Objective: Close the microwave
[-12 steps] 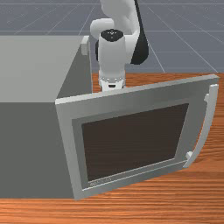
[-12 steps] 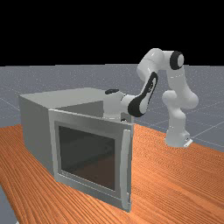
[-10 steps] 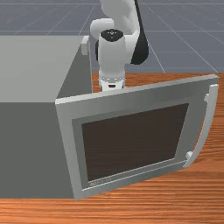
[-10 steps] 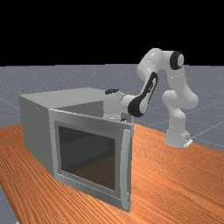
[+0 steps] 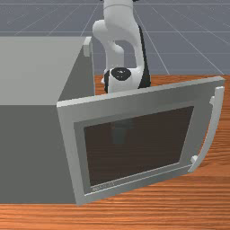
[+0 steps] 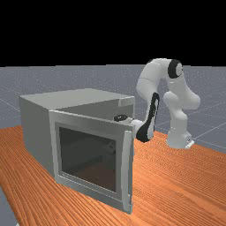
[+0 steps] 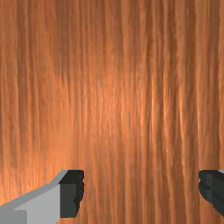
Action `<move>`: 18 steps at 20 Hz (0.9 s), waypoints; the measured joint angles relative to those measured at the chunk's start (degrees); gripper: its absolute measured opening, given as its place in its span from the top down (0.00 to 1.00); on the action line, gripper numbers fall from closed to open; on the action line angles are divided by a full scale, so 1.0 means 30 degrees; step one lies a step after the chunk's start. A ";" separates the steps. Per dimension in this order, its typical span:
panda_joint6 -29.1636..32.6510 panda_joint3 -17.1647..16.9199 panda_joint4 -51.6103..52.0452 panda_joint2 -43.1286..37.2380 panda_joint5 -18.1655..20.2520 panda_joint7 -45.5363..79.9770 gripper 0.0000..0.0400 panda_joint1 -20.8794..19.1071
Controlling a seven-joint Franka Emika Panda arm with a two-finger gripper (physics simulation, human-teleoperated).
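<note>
Microwave door (image 6: 88,154) open — arm (image 6: 151,84) reaching behind it.

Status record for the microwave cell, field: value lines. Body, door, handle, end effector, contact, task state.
body: grey microwave body, front view's left, on the wooden table
door: open, swung out from the body
handle: on the door's free edge, front view's right
end effector: open, nothing between its fingers; behind the door in the front view
contact with door: cannot tell
task state: not closed
</note>
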 joint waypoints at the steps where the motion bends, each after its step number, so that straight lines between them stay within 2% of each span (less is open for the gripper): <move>1: 0.0728 -0.0071 -0.1493 -0.0758 -0.0078 0.0107 0.02 0.0095; 3: 0.0060 0.0470 -0.1588 -0.1095 0.0413 0.0003 0.01 0.0041; 7: -0.2236 0.0296 -0.1991 -0.3866 0.0036 0.0361 0.00 0.0286; 10: -0.5555 0.0350 -0.1477 -0.6561 -0.0166 0.0481 0.00 0.0288; 12: -0.7408 0.0437 -0.0829 -0.7796 0.0314 0.0294 0.00 0.0186; 16: -0.6273 0.0541 -0.6528 -1.2769 0.0284 0.0443 0.00 0.0226; 18: -0.8898 0.0635 -0.5469 -1.3902 0.0059 0.0503 0.00 0.0260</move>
